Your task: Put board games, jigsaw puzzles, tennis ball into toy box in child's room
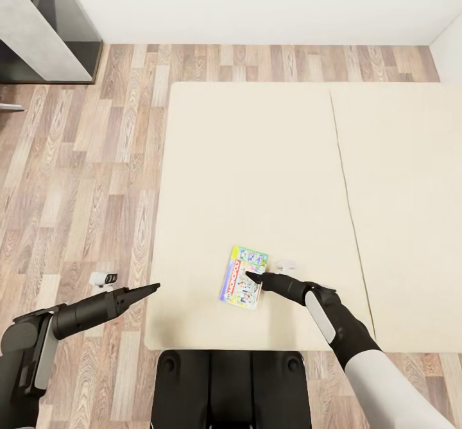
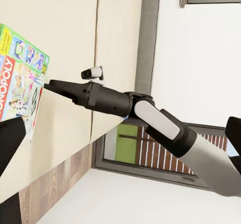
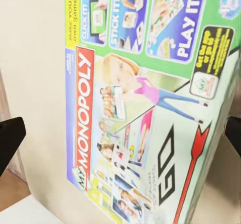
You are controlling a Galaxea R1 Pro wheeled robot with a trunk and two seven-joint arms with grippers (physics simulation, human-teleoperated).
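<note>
One board game (image 1: 244, 276), a green-edged Monopoly box with a red banner, lies flat on the bed (image 1: 256, 159) near its front edge. My right gripper (image 1: 252, 278) reaches over the box's right side, low above the lid. In the right wrist view the printed lid (image 3: 145, 103) spreads between my right gripper's (image 3: 120, 136) two dark fingertips (image 3: 10, 138), which stand wide apart, open. My left gripper (image 1: 153, 286) hovers by the bed's left edge, above the floor, open and holding nothing. The left wrist view shows the game (image 2: 22, 83) and the right gripper (image 2: 50, 86) at its edge.
The beige mattress has a seam (image 1: 343, 179) running front to back on the right. Wood-plank floor (image 1: 83, 179) lies left of the bed. A grey cabinet (image 1: 45, 25) stands at the far left by the white wall. My dark base (image 1: 228, 384) touches the bed's front.
</note>
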